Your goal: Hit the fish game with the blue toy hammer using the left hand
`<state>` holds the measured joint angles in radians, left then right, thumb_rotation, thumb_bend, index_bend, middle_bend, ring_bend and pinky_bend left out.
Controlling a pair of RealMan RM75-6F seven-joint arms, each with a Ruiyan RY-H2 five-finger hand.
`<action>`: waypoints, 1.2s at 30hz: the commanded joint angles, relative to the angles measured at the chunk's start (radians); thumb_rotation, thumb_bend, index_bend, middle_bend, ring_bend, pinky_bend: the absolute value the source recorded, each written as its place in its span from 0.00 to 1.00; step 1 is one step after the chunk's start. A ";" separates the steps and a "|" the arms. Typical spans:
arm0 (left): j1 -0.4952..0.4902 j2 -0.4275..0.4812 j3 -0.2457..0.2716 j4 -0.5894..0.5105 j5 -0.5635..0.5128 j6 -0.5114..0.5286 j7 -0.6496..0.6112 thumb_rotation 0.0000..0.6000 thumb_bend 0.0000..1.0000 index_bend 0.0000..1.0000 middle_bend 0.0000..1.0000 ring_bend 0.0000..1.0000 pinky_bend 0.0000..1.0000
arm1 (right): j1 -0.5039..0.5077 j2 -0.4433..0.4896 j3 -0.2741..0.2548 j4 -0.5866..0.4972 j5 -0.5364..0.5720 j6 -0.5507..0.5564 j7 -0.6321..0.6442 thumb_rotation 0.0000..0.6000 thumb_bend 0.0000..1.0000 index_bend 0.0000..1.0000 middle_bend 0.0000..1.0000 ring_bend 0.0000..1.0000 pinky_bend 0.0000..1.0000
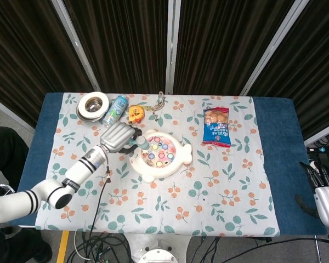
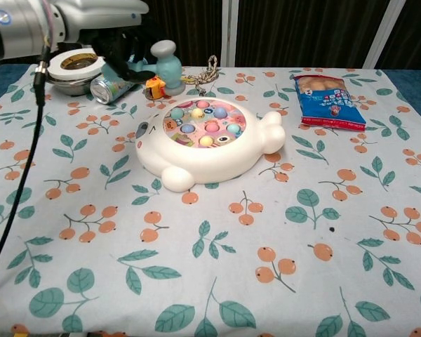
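Dark curtains back the counter (image 1: pixel 230 186) with its leaf-print cloth. From the head view, the left hand (image 1: pixel 116 137) grips the blue toy hammer (image 1: pixel 142 143), just left of the fish game (image 1: pixel 160 155). The right hand (image 1: pixel 323 186) hangs off the counter's right edge, its fingers too unclear to judge.

From the chest view, the left hand (image 2: pixel 123 42) holds the blue toy hammer (image 2: pixel 165 63) raised behind the fish game (image 2: pixel 203 144), clear of it.
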<state>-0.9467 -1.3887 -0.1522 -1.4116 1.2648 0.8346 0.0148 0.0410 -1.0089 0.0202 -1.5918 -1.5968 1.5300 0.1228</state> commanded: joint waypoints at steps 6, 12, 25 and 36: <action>0.109 -0.051 0.088 0.134 0.033 0.034 -0.090 1.00 0.56 0.59 0.63 0.48 0.64 | 0.005 -0.004 -0.003 -0.003 -0.008 -0.006 -0.006 1.00 0.23 0.00 0.15 0.00 0.00; 0.129 -0.112 0.108 0.225 0.044 0.015 -0.098 1.00 0.56 0.59 0.63 0.48 0.64 | 0.002 -0.004 -0.006 -0.011 -0.013 0.000 -0.016 1.00 0.23 0.00 0.15 0.00 0.00; 0.157 -0.159 0.120 0.293 0.096 0.024 -0.125 1.00 0.41 0.49 0.54 0.38 0.52 | -0.010 -0.004 -0.009 -0.018 -0.012 0.015 -0.024 1.00 0.23 0.00 0.15 0.00 0.00; 0.174 -0.160 0.120 0.301 0.127 0.037 -0.140 1.00 0.27 0.40 0.45 0.30 0.47 | -0.012 -0.003 -0.009 -0.022 -0.014 0.018 -0.029 1.00 0.23 0.00 0.16 0.00 0.00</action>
<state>-0.7729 -1.5485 -0.0319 -1.1110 1.3918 0.8716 -0.1249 0.0292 -1.0123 0.0113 -1.6141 -1.6112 1.5482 0.0938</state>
